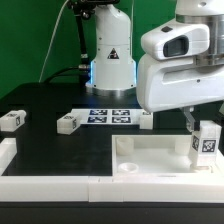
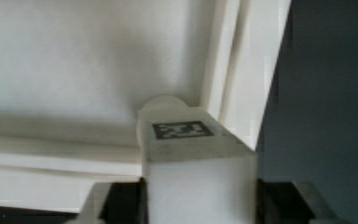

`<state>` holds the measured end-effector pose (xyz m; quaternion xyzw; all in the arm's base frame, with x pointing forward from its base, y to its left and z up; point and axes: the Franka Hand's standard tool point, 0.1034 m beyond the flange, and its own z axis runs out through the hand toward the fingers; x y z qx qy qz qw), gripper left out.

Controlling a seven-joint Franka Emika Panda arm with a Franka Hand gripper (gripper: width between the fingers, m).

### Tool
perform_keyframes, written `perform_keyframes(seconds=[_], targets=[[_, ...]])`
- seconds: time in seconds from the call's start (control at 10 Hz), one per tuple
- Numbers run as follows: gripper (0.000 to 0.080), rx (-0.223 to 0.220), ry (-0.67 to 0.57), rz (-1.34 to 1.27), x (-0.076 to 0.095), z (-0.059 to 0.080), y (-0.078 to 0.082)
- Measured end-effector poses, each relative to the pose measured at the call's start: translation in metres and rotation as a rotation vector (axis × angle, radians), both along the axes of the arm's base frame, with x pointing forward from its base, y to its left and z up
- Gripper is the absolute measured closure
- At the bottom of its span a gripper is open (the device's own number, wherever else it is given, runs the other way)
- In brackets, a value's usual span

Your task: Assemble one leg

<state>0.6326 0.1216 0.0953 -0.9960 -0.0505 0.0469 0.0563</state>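
My gripper is shut on a white leg with a black-and-white tag, held upright over the right side of the large white tray-like part. In the wrist view the leg runs out from between my dark fingers, its tagged end close to the tray's raised rim near a corner. Three more legs lie on the black table: one at the exterior view's left, one left of the marker board, one just right of it, partly hidden by my arm.
The marker board lies flat mid-table. A white robot base stands behind it. A white L-shaped rail edges the table's front and left. The tray has round sockets near its corners.
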Motion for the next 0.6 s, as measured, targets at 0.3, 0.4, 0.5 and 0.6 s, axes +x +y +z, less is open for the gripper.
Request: perform_keyframes(seconds=[0.3,0.4,0.5,0.6], targets=[[0.0506,-0.007,0.016,-0.402,0.0029,-0.0005,-0.0004],[0.0506,-0.002,0.007,-0.484,0.0024,-0.0008,-0.0008],[0.0505,0.008,0.006,-0.657,0.0029,-0.0011,-0.001],[0.0505,0.017,0.005,-0.792,0.0029,-0.0011,-0.0016]])
